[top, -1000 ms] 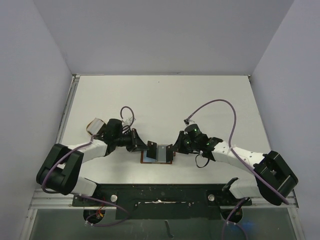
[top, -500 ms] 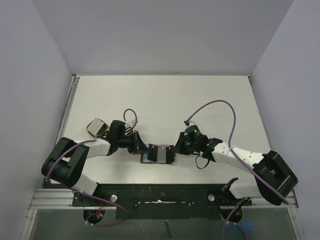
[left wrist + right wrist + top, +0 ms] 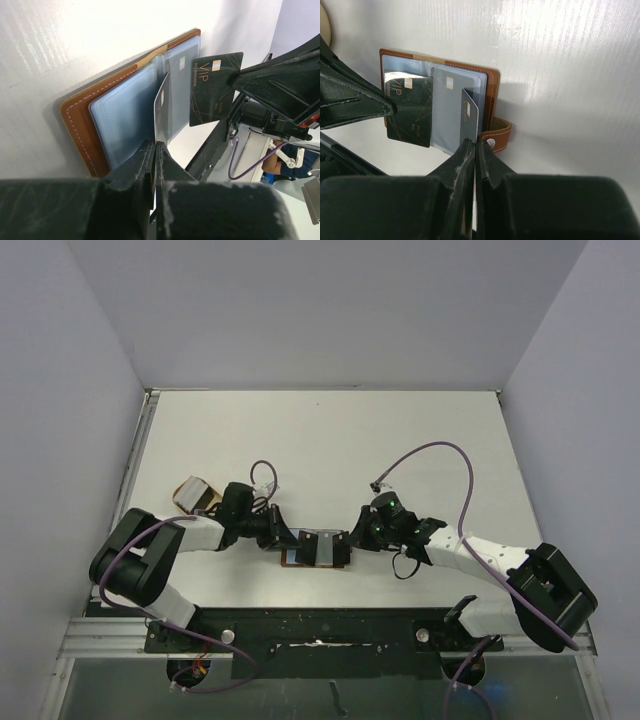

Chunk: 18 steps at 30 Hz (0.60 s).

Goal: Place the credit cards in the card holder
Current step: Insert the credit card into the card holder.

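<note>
Card holder [image 3: 315, 548] lies open on the white surface [image 3: 330, 440] between the 2 sets of jaws. Its pale blue sleeves face up and its snap tab [image 3: 497, 137] is on the right jaws' side. Left jaws are closed on the edge of a pale card [image 3: 161, 107] standing over the sleeves. Right jaws are closed on a dark VIP card [image 3: 215, 87]. It overhangs the holder. A tan dish [image 3: 195, 492] sits well left of the holder.

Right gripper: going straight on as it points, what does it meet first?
Likely the clear sleeves of the card holder; the dark VIP card pinched in the right gripper leads. Depth is unclear.
</note>
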Motion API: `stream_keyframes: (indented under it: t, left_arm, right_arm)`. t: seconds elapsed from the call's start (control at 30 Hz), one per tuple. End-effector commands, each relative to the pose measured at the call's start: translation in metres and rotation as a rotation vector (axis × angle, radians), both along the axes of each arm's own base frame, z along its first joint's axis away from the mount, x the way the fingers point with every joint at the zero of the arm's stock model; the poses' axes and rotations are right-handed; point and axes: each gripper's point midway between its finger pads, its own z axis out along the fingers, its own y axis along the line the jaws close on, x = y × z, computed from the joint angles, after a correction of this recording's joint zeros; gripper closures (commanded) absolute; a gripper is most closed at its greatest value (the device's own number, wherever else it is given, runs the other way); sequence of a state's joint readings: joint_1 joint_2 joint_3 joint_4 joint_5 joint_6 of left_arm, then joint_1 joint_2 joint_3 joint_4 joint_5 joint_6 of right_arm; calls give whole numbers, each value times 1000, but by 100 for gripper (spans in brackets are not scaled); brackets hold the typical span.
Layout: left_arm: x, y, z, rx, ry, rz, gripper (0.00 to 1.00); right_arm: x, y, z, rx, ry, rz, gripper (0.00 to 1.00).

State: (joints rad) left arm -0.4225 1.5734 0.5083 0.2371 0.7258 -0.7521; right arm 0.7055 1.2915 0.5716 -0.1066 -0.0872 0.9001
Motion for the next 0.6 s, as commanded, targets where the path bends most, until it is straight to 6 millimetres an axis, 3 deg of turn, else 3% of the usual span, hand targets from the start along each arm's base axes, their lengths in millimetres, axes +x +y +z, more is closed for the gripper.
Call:
stream_keyframes:
  t: [0.0,0.57]
  left_arm:
    - [10,-6,2,-2,-60,-15,100]
    - [25,-7,-5,29,-63,68,100]
  right_arm:
    - [6,-8,2,-21,-38,-29,100]
    - [7,-8,6,-22,-50,-36,100]
